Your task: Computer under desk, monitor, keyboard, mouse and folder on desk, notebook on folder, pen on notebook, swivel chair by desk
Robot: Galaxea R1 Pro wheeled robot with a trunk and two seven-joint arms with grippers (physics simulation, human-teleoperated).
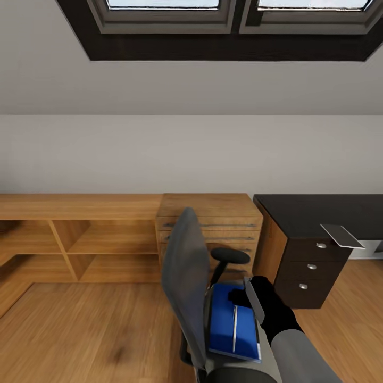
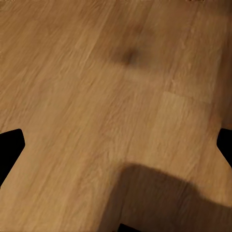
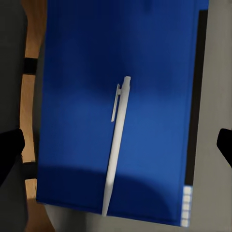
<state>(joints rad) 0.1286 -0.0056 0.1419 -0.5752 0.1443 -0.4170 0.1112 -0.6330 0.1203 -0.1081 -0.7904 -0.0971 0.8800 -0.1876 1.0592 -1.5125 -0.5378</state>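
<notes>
The grey swivel chair (image 1: 183, 287) stands in front of me on the wooden floor. The blue folder (image 1: 223, 316) lies flat on its seat. A white pen (image 1: 234, 327) rests on top of the folder (image 3: 96, 72), and the pen (image 3: 116, 140) lies lengthwise along it. My right gripper (image 1: 251, 297) hovers open just above the folder's desk-side edge, its fingertips (image 3: 9, 154) spread wide. My left gripper (image 2: 116, 150) is open over bare floor. The black desk (image 1: 314, 210) is at the right. Computer, monitor, keyboard and mouse are out of view; I cannot tell a notebook apart.
A low light-wood cabinet (image 1: 80, 207) with open shelves and a drawer unit (image 1: 210, 213) runs along the back wall. The desk's black drawers (image 1: 311, 266) face me. A thin pale grey slab (image 1: 343, 235) juts over the desk's front edge. Open floor lies to the left.
</notes>
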